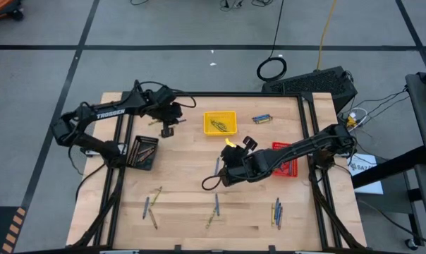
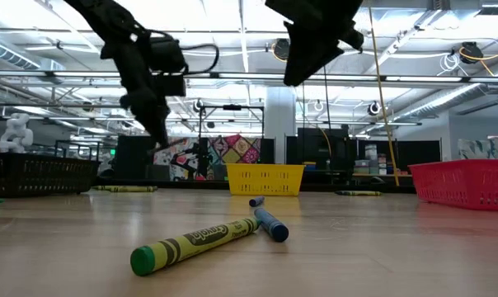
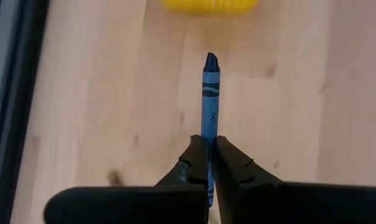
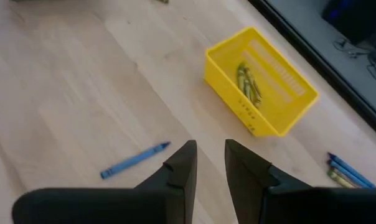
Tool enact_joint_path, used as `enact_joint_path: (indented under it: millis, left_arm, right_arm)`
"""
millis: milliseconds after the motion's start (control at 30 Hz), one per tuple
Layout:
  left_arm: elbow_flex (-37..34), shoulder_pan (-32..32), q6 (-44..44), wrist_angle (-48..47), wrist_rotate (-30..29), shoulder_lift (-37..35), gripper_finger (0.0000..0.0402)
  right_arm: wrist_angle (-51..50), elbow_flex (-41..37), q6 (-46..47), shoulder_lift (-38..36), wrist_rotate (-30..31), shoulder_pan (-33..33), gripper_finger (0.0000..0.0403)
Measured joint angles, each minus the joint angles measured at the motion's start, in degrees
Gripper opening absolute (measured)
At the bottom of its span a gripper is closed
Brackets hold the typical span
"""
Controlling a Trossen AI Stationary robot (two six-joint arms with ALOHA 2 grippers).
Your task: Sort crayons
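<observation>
Left end effector [image 3: 208, 163] pinches a thin blue wax crayon [image 3: 210, 93] by its rear end, tip toward the yellow tray [image 3: 203, 5] ahead; light, stiff, snappable. Right end effector [image 4: 210, 165] hovers slightly open, empty.

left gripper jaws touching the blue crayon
Touching: the left wrist view shows the left gripper jaws shut on the thin blue wax crayon, no gap.

Grey floor [image 1: 199, 28] crossed by dark lines surrounds the table; ceiling strip lights [image 2: 232, 33] glow above cluttered shelving.
</observation>
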Motion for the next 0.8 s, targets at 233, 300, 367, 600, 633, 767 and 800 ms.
enact_joint_path:
  millis: [233, 300, 367, 600, 633, 767, 800]
  left_arm:
    - [0.0, -3.0, -2.5, 6.0, 4.0, -2.5, 0.0001]
    - [0.0, -4.0, -2.6, 7.2, 4.4, -2.7, 0.0001]
    - [0.0, -5.0, -2.6, 8.6, 4.4, -3.0, 0.0001]
    - [0.0, -7.4, -4.0, 10.1, 4.2, -5.7, 0.0002]
    - [0.0, -7.5, -4.0, 9.8, 4.1, -6.4, 0.0003]
    - [0.0, -7.8, -5.2, 9.6, 3.7, -10.1, 0.0003]
    - [0.0, -7.9, -5.5, 9.6, 3.7, -11.1, 0.0003]
  right_arm:
    - [4.8, 0.0, -5.2, 0.0, -0.3, -2.2, 0.0070]
    - [6.2, 0.0, -6.6, 0.0, -0.2, -3.1, 0.0070]
    - [8.6, 0.0, -9.3, 0.0, -0.3, -4.1, 0.0070]
    - [16.4, 0.0, -18.8, -1.7, -0.5, -6.6, 0.0070]
    - [16.9, 0.0, -19.7, -2.6, -0.5, -6.8, 0.0070]
    - [17.1, 0.0, -22.7, -7.5, -0.5, -7.0, 0.0070]
    - [16.8, 0.0, -23.1, -8.9, -0.5, -7.0, 0.0070]
